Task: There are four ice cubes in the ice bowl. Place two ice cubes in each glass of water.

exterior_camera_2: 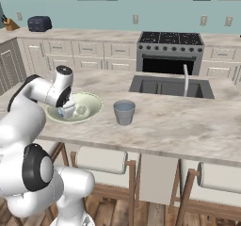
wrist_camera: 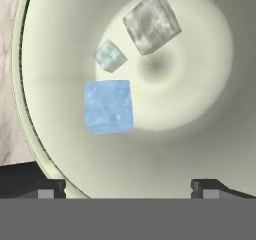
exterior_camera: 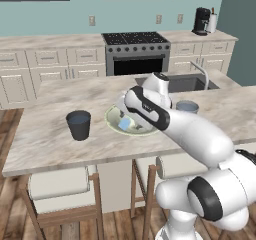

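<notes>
The gripper [wrist_camera: 128, 186] hangs over the ice bowl [wrist_camera: 210, 134], its two dark, blocky fingertips [wrist_camera: 37, 188] spread wide apart with nothing between them. Directly beneath it the bowl is a smooth, round, shallow dish of pale cream-green with a thin raised rim and a softly shaded hollow at its centre.

Three ice cubes lie on the bowl's inner slope ahead of the gripper. Nearest the fingertips is a pale-blue cube [wrist_camera: 108, 106], translucent with faint cloudy mottling and crisp edges. Just beyond it sits a much smaller cube [wrist_camera: 110, 55], whitish blue and tilted onto a corner. Just beside that one, farther from the gripper, rests a grey cube [wrist_camera: 151, 21], frosted and streaky, also tilted. None of the cubes touch the fingertips.

The bowl rests on a table [exterior_camera: 45, 134] of beige veined marble. To one side of the gripper stands a dark charcoal tumbler [exterior_camera: 79, 124], tapered, with a bluish top. On the other side is a lighter grey tumbler [exterior_camera_2: 124, 112], translucent, likewise tapered and bluish on top.
</notes>
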